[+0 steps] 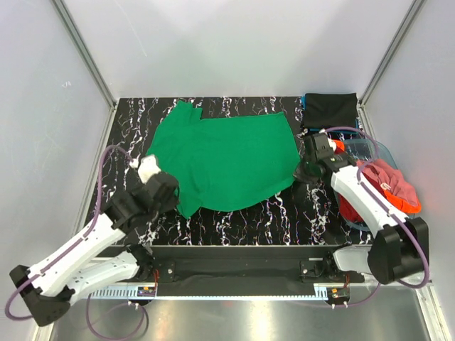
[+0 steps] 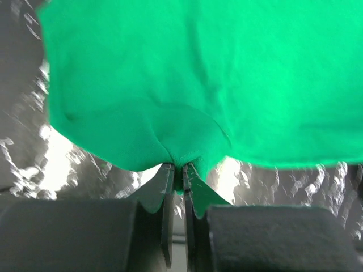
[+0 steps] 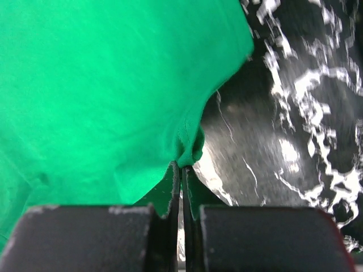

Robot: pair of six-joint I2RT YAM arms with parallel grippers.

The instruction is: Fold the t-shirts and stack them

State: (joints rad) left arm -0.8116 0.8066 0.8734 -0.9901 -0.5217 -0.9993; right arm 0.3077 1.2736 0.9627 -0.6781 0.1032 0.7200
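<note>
From above we see the green t-shirt [image 1: 227, 160] spread on the table [image 1: 284, 213], a black t-shirt [image 1: 330, 110] at one o'clock, and pink and orange t-shirts [image 1: 389, 186] in a clear tub [image 1: 380, 150] at three. Only the wrist views show the grips: the left gripper [image 2: 177, 168] pinches the green shirt's eight o'clock edge, and the right gripper [image 3: 181, 165] its three o'clock edge. Overhead, their fingertips are hard to make out.

We are reaching the left arm [image 1: 85, 249] and right arm [image 1: 362, 199] forward, elbows bent. The left gripper [image 2: 177, 165] is pinching the green t-shirt [image 1: 227, 160] at its edge; the right gripper [image 3: 181, 164] is pinching another edge, jaws closed tight.
</note>
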